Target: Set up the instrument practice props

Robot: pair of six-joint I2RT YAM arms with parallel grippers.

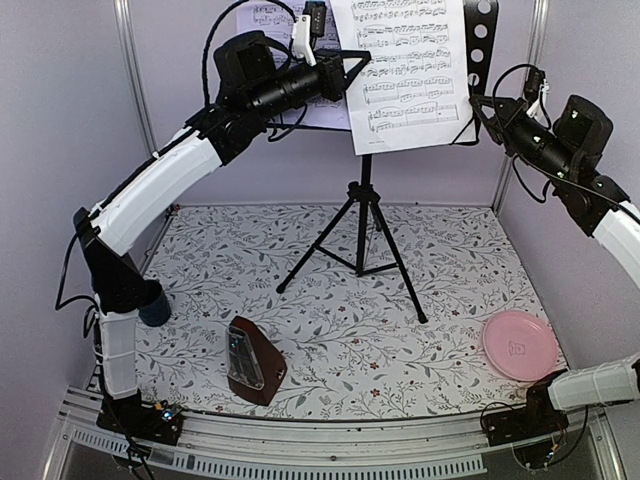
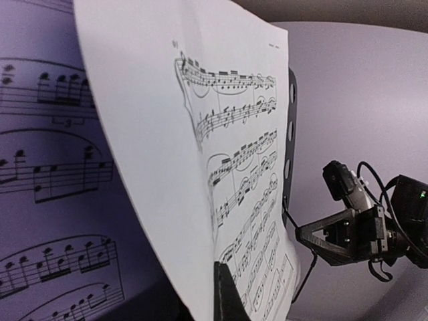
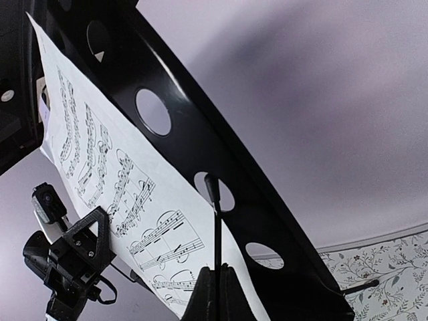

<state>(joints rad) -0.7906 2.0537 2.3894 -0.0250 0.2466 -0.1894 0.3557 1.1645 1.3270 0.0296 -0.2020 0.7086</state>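
The black tripod music stand (image 1: 363,225) rises at the back middle. One sheet of music (image 1: 405,70) leans on its perforated desk (image 3: 200,144), and my left gripper (image 1: 350,62) is shut on that sheet's left edge (image 2: 234,167); one dark finger (image 2: 226,297) presses the paper. A second sheet (image 1: 268,18) lies further left on the desk, large in the left wrist view (image 2: 47,167). My right gripper (image 1: 478,108) is shut on the stand's thin black page-holder wire (image 3: 217,217) at the desk's right edge. The dark-red metronome (image 1: 252,362) stands upright near the table's front left.
A pink plate (image 1: 520,345) lies at the front right. A dark blue mug (image 1: 155,305) sits at the left, partly behind my left arm. The tripod legs (image 1: 400,270) spread over the floral table cover (image 1: 330,330). Frame posts stand at the back corners.
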